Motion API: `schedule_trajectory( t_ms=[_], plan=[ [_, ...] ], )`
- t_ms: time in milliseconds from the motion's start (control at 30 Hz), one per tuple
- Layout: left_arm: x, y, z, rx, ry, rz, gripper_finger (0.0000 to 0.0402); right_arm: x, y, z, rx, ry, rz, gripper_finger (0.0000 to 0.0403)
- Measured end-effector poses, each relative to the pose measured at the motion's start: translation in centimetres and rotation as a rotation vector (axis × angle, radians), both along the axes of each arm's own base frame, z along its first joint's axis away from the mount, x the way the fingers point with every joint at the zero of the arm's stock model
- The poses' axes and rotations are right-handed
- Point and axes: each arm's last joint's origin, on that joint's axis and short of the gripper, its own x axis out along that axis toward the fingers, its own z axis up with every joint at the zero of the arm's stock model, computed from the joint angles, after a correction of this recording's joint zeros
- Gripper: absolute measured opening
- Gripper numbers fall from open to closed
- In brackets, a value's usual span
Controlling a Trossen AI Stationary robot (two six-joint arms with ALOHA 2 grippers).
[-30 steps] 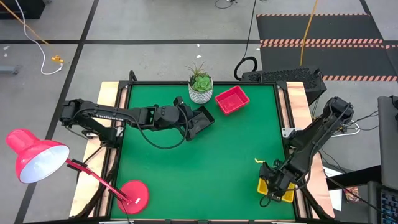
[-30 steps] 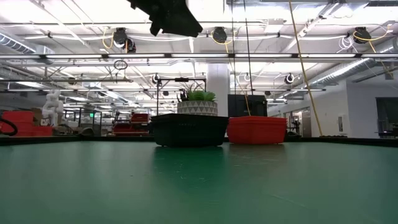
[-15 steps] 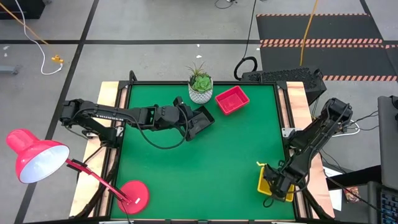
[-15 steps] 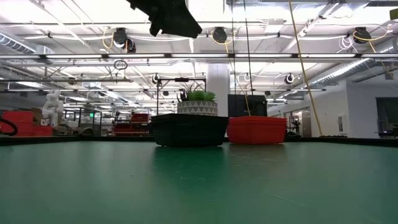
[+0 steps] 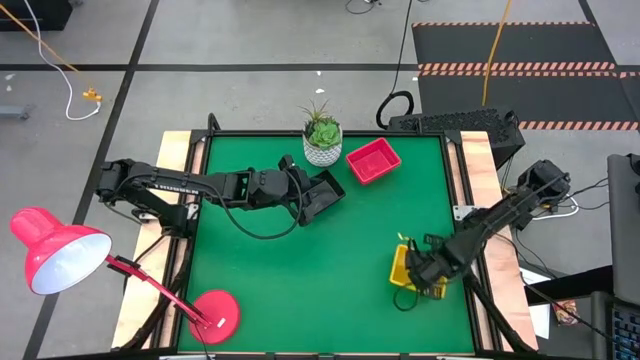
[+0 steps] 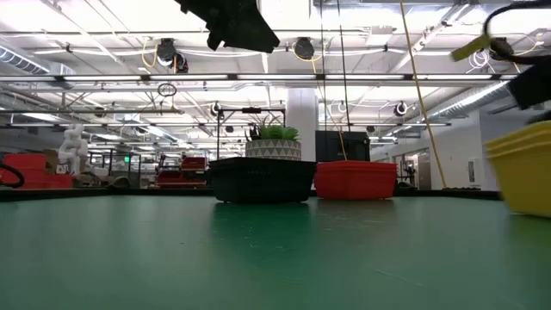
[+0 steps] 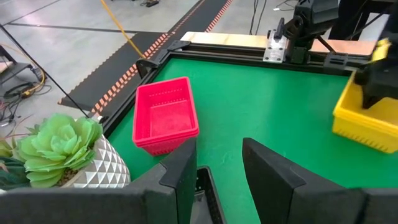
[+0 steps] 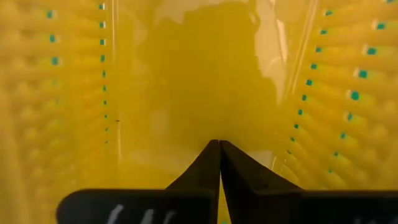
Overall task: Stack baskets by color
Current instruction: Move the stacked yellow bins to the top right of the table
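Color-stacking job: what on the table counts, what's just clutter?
Job: yellow plastic mesh baskets under the right gripper; black mesh baskets by the left gripper; red-pink mesh baskets.
Clutter: white potted succulent; red desk lamp.

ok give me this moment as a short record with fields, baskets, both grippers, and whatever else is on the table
yellow basket: near the table's right front, right gripper on it
red basket: at the far edge, right of the plant pot
black basket: left of the red one, under the left gripper
right gripper: fingers together inside the yellow basket, holding nothing
left gripper: over the black basket; grip unclear
plant pot: white, holding a succulent, far edge centre
lamp base: round, red, front left corner
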Motion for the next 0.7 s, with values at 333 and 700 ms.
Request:
schedule_trajectory(
  t_ms=[333,700],
  plan=[
    [0.0,0.0,0.0,0.004,0.002,-0.002,0.0131,3.0,-5.9,-0.1,-0.085,-0.02,0.035,0.0001],
    [0.0,0.0,-0.1,0.021,0.017,-0.01,0.0131,4.0,-13.2,-0.1,-0.196,-0.012,-0.115,0.0]
  ],
)
